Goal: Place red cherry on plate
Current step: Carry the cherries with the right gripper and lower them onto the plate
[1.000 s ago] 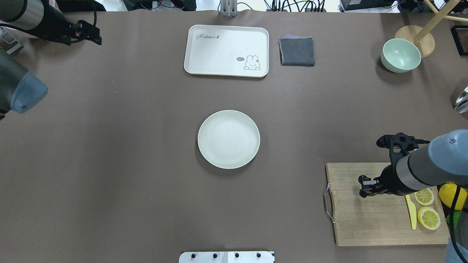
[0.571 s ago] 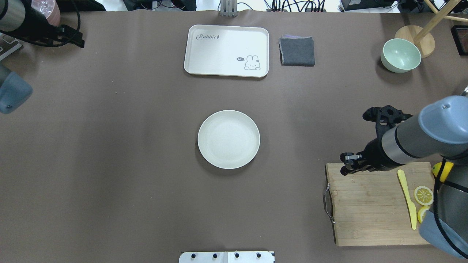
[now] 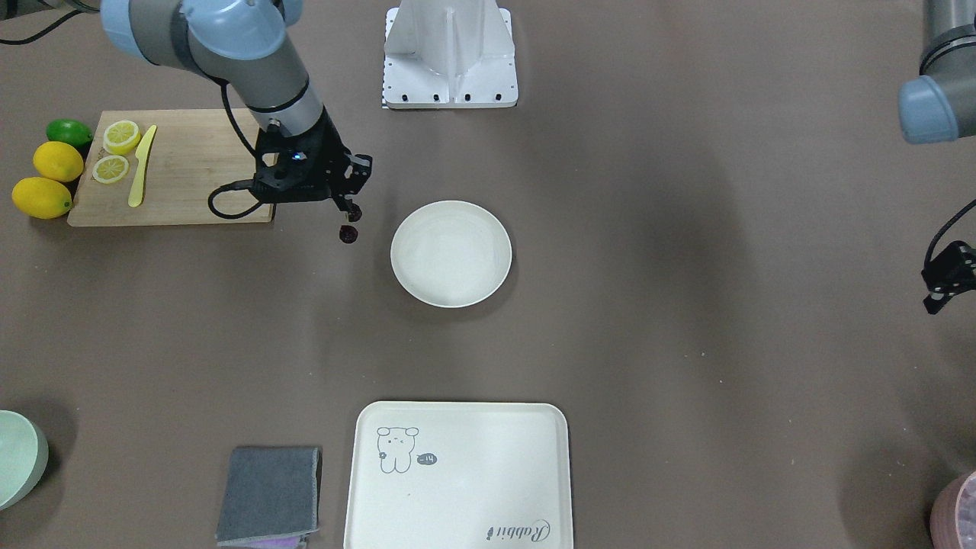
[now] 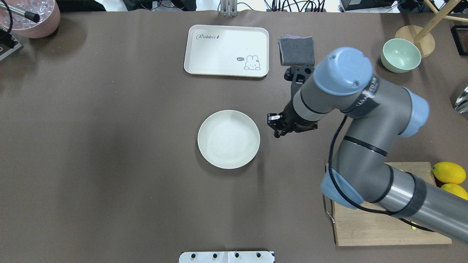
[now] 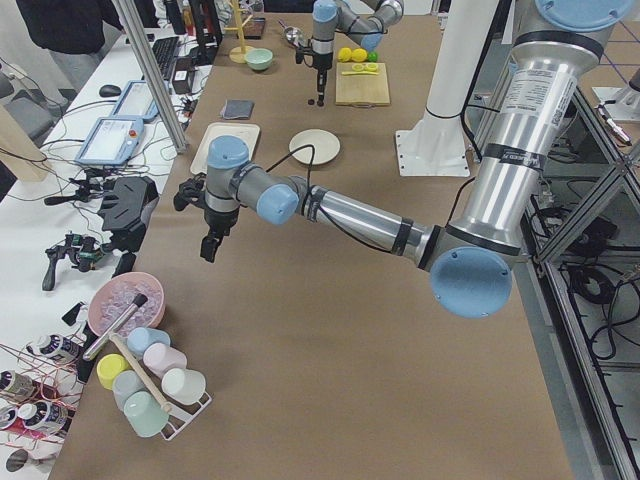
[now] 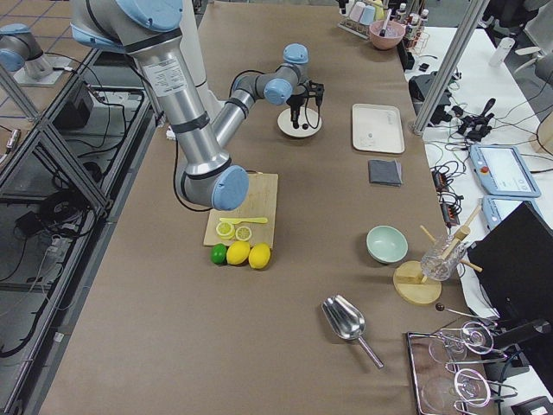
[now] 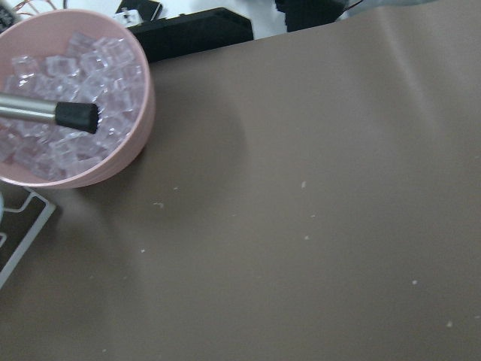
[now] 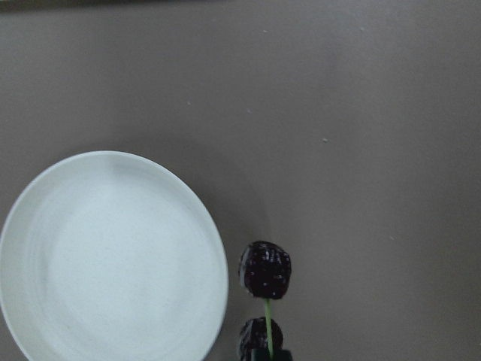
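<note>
The brown table (image 4: 109, 146) fills every view. The right arm (image 4: 351, 109) enters the overhead view from the lower right and reaches toward the middle of the frame, while the left arm (image 3: 934, 99) shows only at the right edge of the front-facing view. A rectangular cream tray (image 4: 226, 51) with a rabbit drawing lies at the top centre of the overhead view, and a wooden cutting board (image 3: 191, 168) sits at the upper left of the front-facing view, with 2 lemon slices (image 3: 122, 136) and a yellow knife (image 3: 142, 164) on it. The plate (image 4: 228, 139) lies bare in the centre of the overhead frame. A pink bowl (image 7: 144, 113) of ice cubes occupies the upper left of the left wrist view. A grey cloth (image 4: 297, 51) lies just right of the tray, and a pale green bowl (image 4: 400, 55) stands at the upper right. 2 whole lemons (image 3: 57, 160) lie left of the board. The right gripper (image 3: 351, 216) is clenched on the stem of the red cherry (image 8: 265, 271), whose 2 dark fruits hang below the fingertips, just left of the plate's rim in the front-facing view and not over it. The left gripper (image 3: 942, 286) is released.
</note>
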You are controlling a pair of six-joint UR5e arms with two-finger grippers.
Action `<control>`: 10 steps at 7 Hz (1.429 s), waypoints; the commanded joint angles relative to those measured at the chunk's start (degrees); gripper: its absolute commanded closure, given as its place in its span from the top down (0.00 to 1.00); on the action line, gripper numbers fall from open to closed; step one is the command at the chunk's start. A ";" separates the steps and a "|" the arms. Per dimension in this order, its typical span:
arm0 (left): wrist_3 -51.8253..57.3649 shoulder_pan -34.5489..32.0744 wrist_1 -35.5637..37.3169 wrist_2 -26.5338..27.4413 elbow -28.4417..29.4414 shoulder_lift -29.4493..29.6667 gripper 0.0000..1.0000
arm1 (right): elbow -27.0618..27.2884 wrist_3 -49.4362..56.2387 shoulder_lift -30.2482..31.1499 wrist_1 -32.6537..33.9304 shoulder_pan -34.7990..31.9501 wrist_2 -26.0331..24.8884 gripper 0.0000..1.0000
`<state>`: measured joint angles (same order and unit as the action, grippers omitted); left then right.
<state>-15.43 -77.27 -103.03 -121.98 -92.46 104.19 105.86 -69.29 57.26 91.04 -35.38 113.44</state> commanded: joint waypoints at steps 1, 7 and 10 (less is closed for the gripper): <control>7.85 -5.41 0.29 -0.19 0.35 -3.98 0.98 | -11.51 -0.14 -11.08 0.01 2.67 -4.01 0.00; 7.96 -7.36 0.29 -0.28 0.44 -5.40 0.98 | -19.64 -1.20 -12.96 -6.49 9.89 -9.11 0.96; 10.74 -10.08 0.20 -4.83 0.35 -8.81 0.98 | -15.72 -1.29 -12.88 -5.53 6.30 -6.23 1.00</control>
<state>-6.78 -86.24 -102.82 -124.83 -92.07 96.85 87.47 -70.66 44.11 84.64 -27.24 105.34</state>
